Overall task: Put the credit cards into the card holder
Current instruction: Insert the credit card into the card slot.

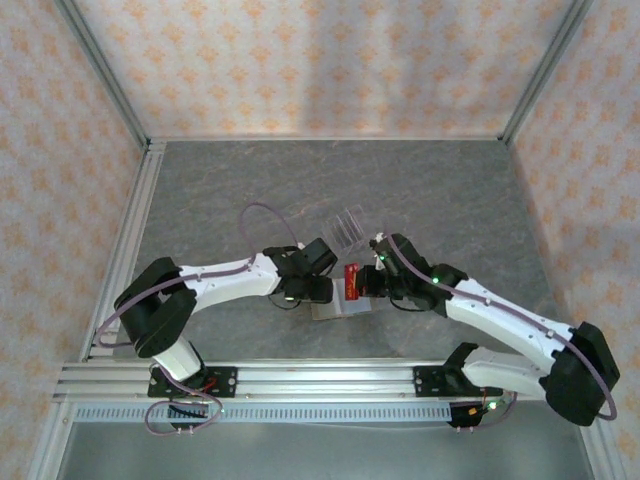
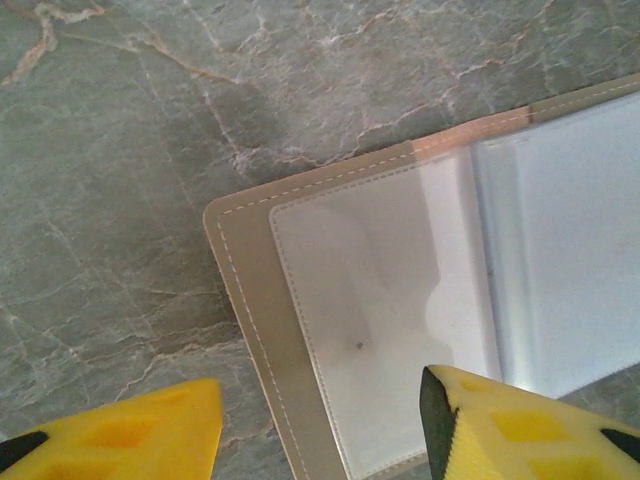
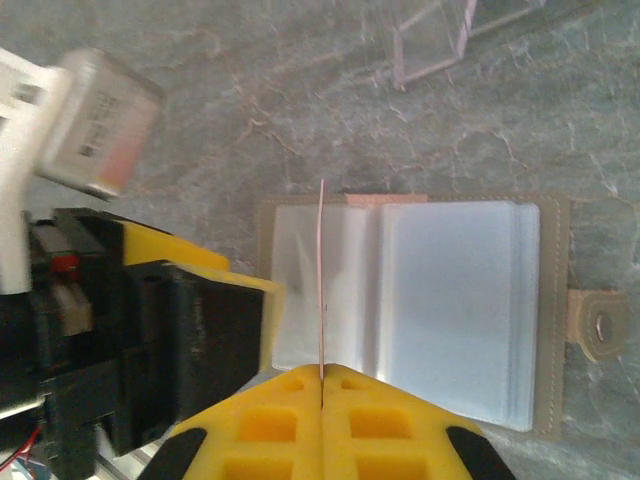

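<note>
You have a grey, stone-look table (image 1: 300,180) in front of you, with walls (image 1: 300,60) of peach flower paper around it. The card holder (image 1: 336,309) lies open and flat on the table, just toward 6 o'clock from the middle of the top view. Its see-through pockets (image 3: 450,310) face up. In the right wrist view its little snap tab (image 3: 600,325) sticks out at 3 o'clock.

Your right pincer (image 3: 322,372) is squeezed tight on a red credit card (image 3: 322,270). From that wrist you see the card edge-on, as a thin line over the holder, close to the fold between the pockets.

Your left pincer (image 2: 320,385) is about half open and has nothing in it. In the top view it sits at 9 o'clock of the holder. One yellow finger (image 2: 500,430) is over a pocket, and the other is over bare table past the tan corner. You cannot tell if either one touches the holder.

A clear plastic stand (image 1: 347,225) sits at 12 o'clock from the holder, a little apart.
</note>
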{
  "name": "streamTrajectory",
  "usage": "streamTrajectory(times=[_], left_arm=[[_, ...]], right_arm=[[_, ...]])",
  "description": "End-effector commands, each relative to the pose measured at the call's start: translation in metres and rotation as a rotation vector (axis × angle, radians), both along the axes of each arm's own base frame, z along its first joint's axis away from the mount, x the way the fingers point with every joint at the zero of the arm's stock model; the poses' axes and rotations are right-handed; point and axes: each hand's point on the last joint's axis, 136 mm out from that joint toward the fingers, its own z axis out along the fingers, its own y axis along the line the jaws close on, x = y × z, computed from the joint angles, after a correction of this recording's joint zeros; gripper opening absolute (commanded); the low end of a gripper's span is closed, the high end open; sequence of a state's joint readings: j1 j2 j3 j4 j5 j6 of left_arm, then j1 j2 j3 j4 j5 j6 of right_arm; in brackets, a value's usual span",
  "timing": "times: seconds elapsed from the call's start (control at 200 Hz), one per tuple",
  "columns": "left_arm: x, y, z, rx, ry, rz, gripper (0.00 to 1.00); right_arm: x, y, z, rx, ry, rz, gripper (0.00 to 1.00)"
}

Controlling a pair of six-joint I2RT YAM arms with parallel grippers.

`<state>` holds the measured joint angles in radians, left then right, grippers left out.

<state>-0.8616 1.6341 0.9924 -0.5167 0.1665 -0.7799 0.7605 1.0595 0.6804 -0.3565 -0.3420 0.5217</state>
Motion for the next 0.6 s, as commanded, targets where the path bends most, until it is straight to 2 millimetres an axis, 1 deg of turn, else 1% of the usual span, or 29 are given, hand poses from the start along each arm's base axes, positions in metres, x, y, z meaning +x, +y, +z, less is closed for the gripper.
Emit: streamTrajectory(times=[0.0, 0.165, 0.295, 0.595], left_arm=[[0.004, 0.006, -0.001, 0.048, -0.014, 0.028, 0.56], [0.001, 0.008, -0.012, 0.074, 0.008, 0.023, 0.55], [0.0, 0.008, -0.017, 0.082, 0.018, 0.019, 0.54], [-0.009, 0.016, -0.028, 0.1, 0.037, 0.027, 0.49]], right_arm=[[0.007, 0.008, 0.016, 0.075, -0.098, 0.019, 0.0], [0.004, 0.007, 0.003, 0.082, -0.086, 0.016, 0.0], [0.004, 0.004, -0.006, 0.086, -0.089, 0.003, 0.03], [0.007, 0.001, -0.018, 0.101, -0.113, -0.016, 0.04]])
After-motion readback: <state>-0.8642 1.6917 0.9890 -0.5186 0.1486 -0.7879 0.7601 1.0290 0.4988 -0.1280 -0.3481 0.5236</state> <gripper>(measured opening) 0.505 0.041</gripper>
